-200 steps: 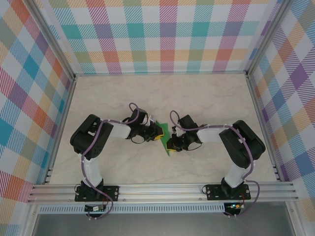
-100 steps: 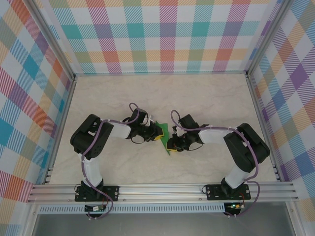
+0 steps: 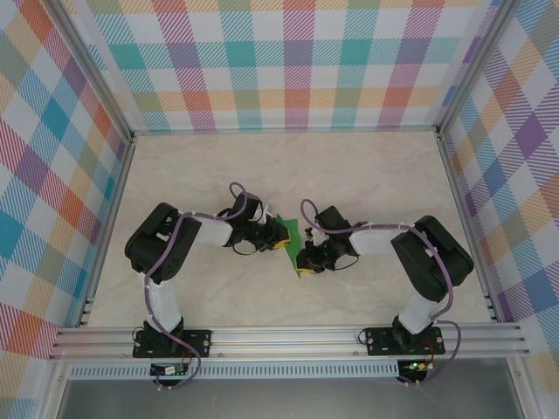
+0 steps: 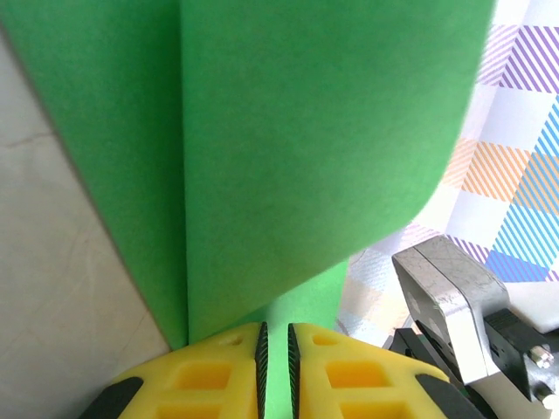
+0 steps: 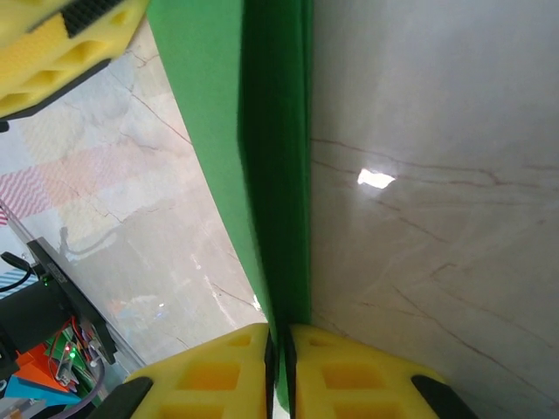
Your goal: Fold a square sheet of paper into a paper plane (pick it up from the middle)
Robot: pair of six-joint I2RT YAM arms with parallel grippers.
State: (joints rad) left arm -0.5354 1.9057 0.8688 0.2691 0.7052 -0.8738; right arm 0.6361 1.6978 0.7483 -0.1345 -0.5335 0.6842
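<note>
Yellow pads (image 4: 201, 375): the left gripper (image 4: 275, 340) has them nearly closed, pinching the paper (image 4: 306, 131) by its edge.
Right gripper (image 5: 279, 340): pads pressed together on a folded edge of the same paper.
Paper: green, doubled into layers along a long crease, held between both grippers mid-table (image 3: 367, 175); I cannot tell whether its near tip touches the surface.
Progress: lifted, with at least one lengthwise fold made, as I judge it. No finished dart with nose and wings is evident, so more folding seems left.
Change: the right arm's elbow sits slightly further left than half a second ago. The left arm and paper are much as they were.
</note>
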